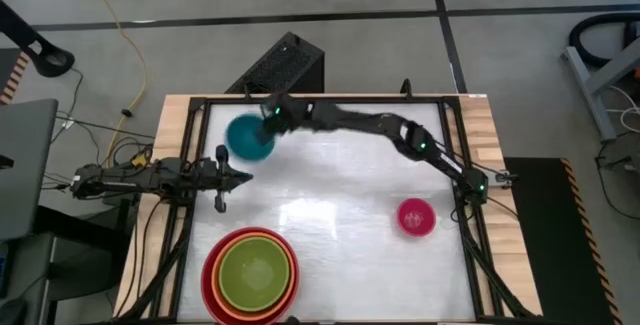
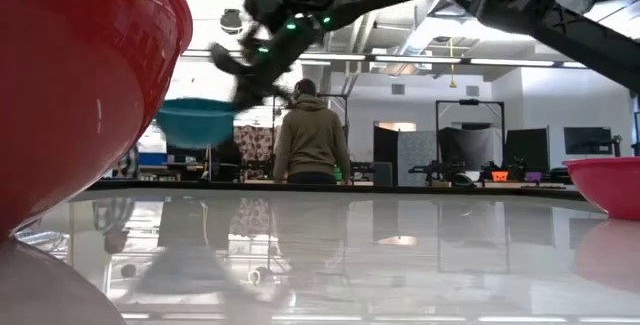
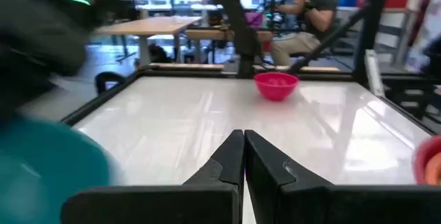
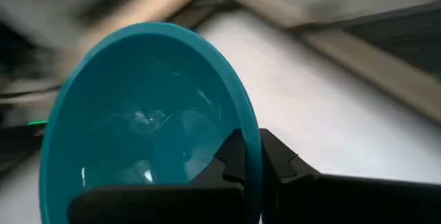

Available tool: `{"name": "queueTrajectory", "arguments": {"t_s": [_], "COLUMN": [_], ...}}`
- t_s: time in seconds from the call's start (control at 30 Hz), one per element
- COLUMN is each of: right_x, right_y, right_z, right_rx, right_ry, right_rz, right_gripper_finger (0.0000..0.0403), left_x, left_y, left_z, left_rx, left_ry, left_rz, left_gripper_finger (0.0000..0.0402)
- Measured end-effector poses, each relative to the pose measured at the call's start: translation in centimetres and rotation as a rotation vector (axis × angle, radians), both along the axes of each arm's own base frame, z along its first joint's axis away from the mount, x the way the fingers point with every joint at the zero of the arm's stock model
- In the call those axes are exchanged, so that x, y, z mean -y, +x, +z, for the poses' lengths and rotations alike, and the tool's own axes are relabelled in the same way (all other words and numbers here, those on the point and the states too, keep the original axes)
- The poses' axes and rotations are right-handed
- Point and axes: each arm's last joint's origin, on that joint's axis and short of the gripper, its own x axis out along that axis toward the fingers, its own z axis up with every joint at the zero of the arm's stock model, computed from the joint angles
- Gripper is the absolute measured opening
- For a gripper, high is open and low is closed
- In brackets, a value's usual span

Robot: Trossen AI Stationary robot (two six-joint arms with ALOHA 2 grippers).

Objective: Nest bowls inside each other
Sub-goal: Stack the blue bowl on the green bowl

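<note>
The teal bowl (image 1: 248,137) hangs in the air over the table's far left part, with my right gripper (image 1: 272,117) shut on it. The low view shows this bowl (image 2: 197,120) well above the tabletop. At the near left, the red bowl (image 1: 212,283) sits on the table with the orange bowl (image 1: 292,265) and the lime green bowl (image 1: 254,273) nested inside it. The pink bowl (image 1: 416,216) stands alone at the right. My left gripper (image 1: 245,175) waits shut at the left edge, touching nothing. My right gripper pinches the teal bowl's rim (image 4: 252,141), one finger inside the bowl and one outside. The fingers come slanting down from the bowl's far right side. The bowl is lifted clear of the table, its opening facing up, and juts out sideways from the fingers.
The white tabletop (image 1: 330,195) has a black frame round it. Bare surface lies between the nested stack and the pink bowl (image 2: 610,180). A person (image 2: 311,135) stands in the room beyond the far edge. The red bowl (image 2: 80,85) fills the low view's left.
</note>
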Motion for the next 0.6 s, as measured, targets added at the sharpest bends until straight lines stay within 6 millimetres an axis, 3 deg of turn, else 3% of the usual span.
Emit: {"name": "queueTrajectory", "arguments": {"t_s": [0.1, 0.13, 0.17, 0.37, 0.43, 0.47, 0.53, 0.6], "right_x": [0.2, -0.4, -1.3, -2.8, -2.7, -3.1, -4.6, -6.5], "right_y": [-2.8, -4.0, -4.3, -3.9, -2.6, -2.3, -2.4, -3.4], "right_z": [3.5, 5.0, 5.3, 1.1, -2.9, -3.5, -1.9, 1.4], "right_rx": [-0.071, -0.105, -0.136, -0.382, -0.473, -0.482, -0.45, -0.415], "right_ry": [-0.029, -0.028, -0.031, -0.076, -0.064, -0.063, -0.074, -0.106], "right_rz": [-0.086, -0.09, -0.087, -0.152, -0.147, -0.144, -0.102, -0.073], "right_gripper_finger": [0.0019, 0.0019, 0.0019, 0.0019, 0.0019, 0.0019, 0.0018, 0.0018], "left_x": [0.0, 0.0, 0.0, 0.0, 0.0, 0.0, 0.0, 0.0], "left_y": [0.0, 0.0, 0.0, 0.0, 0.0, 0.0, 0.0, 0.0], "left_z": [0.1, 0.2, 0.1, 0.1, 0.0, 0.0, -0.1, -0.2], "left_rx": [0.015, 0.017, 0.016, 0.006, 0.0, -0.003, -0.014, -0.022], "left_ry": [-0.003, -0.009, -0.012, -0.008, -0.014, -0.014, -0.013, -0.013], "left_rz": [-0.005, -0.004, -0.004, 0.007, 0.011, 0.011, 0.012, 0.016], "left_gripper_finger": [0.0, 0.0, 0.0, 0.0, 0.0, 0.0, 0.0, 0.0]}}
